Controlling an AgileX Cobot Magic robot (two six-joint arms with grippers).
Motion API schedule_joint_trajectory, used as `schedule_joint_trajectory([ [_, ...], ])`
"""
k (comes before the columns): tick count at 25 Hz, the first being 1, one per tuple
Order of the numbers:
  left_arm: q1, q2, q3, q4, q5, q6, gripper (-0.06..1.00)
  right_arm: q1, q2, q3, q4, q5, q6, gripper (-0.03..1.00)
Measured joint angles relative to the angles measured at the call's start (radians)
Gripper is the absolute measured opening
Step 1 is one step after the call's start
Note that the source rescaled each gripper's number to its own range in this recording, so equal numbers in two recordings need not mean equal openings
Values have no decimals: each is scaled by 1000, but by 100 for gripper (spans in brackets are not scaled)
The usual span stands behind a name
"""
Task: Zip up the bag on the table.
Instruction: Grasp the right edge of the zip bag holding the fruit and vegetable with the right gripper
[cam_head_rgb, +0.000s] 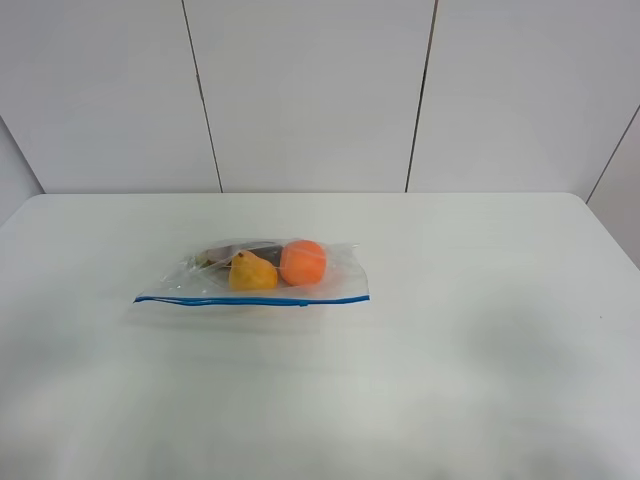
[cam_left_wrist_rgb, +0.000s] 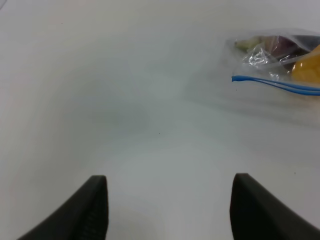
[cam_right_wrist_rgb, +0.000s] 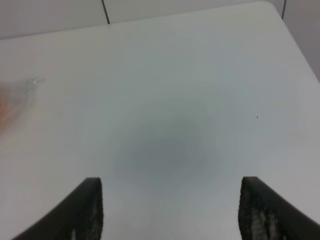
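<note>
Bag: the bag (cam_head_rgb: 255, 272) lies flat near the middle of the table (cam_head_rgb: 480, 350), a little to my left, with nothing pinning it.
Left gripper: my left gripper (cam_left_wrist_rgb: 170, 179) hangs over bare table with jaws wide and empty, the bag's corner well off to one side.
Zip: the zip (cam_head_rgb: 250, 299) runs along the near edge. In the left wrist view I see two blue lines that part, so I judge it unsealed.
Risk, left end: if I pinch only one lip there, the tracks won't mate.
Yellow item: the yellow item (cam_head_rgb: 252, 272) sits just behind the zip. It could bulge the film and hold the lips apart.
Orange item: the orange item (cam_head_rgb: 302, 262) touches it. Being round, it may roll and shift the bag as I press.
Risk, slide: the table looks smooth, so dragging along the zip could pull the whole bag unless one end is held.
Right gripper: my right gripper (cam_right_wrist_rgb: 170, 182) is spread wide too, holding nothing. I see only a blurred bag edge from it, so aiming from here is risky.
</note>
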Motion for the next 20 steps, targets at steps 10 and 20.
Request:
schedule_joint_trajectory([
  [10, 0, 0, 0, 0, 0, 0, 100, 0, 0, 0, 0, 0, 0, 82],
  [20, 0, 0, 0, 0, 0, 0, 100, 0, 0, 0, -17, 0, -3, 82],
])
